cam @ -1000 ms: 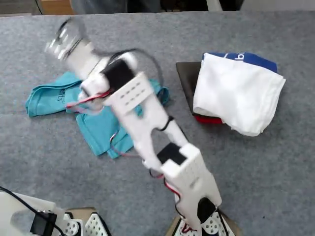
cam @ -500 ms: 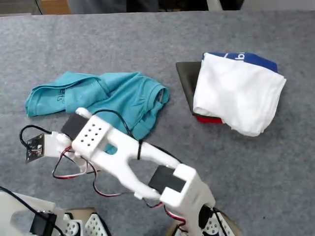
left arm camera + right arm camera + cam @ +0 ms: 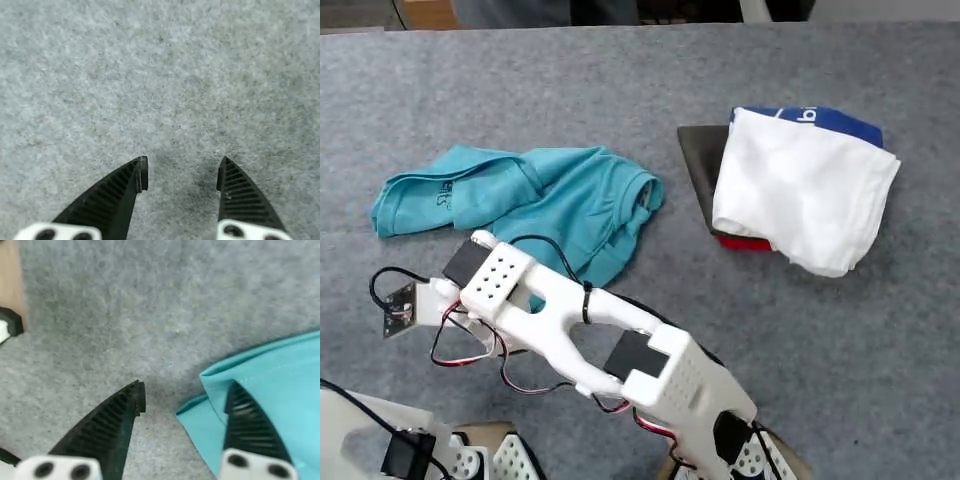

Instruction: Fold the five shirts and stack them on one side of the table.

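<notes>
A: Biggest thing first?
B: Grey felt table (image 3: 880,330), edge to edge in the overhead view. Next, white arm (image 3: 570,310), rising from the bottom edge right of centre and slanting across to the lower left of the frame.
A: Which arm?
B: The right one, going by the teal cloth under its own wrist camera.
A: And the shirts?
B: Teal shirt (image 3: 570,195), unfolded and rumpled, spread over the left-centre of the frame, lower hem just beside the arm's far end. Then the pile at upper right: white shirt (image 3: 805,190) on top, loosely folded, blue shirt (image 3: 820,118) peeking out behind it, sliver of red shirt (image 3: 740,243) underneath, a folded dark shirt showing at the left. Well apart from the teal one.
A: Claws?
B: Right gripper (image 3: 187,390) spread wide, holding nothing, low over the felt. One black ribbed finger (image 3: 242,420) over a corner of the teal cloth, the other over bare felt. Left gripper (image 3: 184,162) spread too, empty, pointed at plain grey felt.
A: Anything smaller?
B: White base of the left arm (image 3: 360,435), with a black cable, tucked into the bottom left corner of the overhead view.
</notes>
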### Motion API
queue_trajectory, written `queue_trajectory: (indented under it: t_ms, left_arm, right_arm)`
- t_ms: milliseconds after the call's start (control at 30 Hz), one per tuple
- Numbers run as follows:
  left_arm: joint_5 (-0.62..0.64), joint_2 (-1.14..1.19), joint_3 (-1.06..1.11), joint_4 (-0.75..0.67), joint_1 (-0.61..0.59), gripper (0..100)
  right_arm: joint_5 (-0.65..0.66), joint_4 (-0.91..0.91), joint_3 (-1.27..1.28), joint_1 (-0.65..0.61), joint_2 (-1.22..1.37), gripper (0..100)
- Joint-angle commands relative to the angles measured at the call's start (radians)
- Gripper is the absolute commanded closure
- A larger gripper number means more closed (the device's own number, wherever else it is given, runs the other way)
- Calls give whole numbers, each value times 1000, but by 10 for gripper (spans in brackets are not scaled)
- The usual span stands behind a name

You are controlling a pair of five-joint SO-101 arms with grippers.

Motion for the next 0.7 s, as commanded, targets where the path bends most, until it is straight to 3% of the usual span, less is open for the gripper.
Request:
queue_trajectory:
  t_ms: [0,300,667]
  left_arm:
    - [-8,-17,-51,3,-1,761]
    - [-8,-17,-51,3,2,761]
    - [-8,-17,-53,2,7,761]
  right_arm:
    - [11,-37,-4,21,8,798]
    - [12,-48,-8,120,12,799]
    - [9,-43,-38,55,10,799]
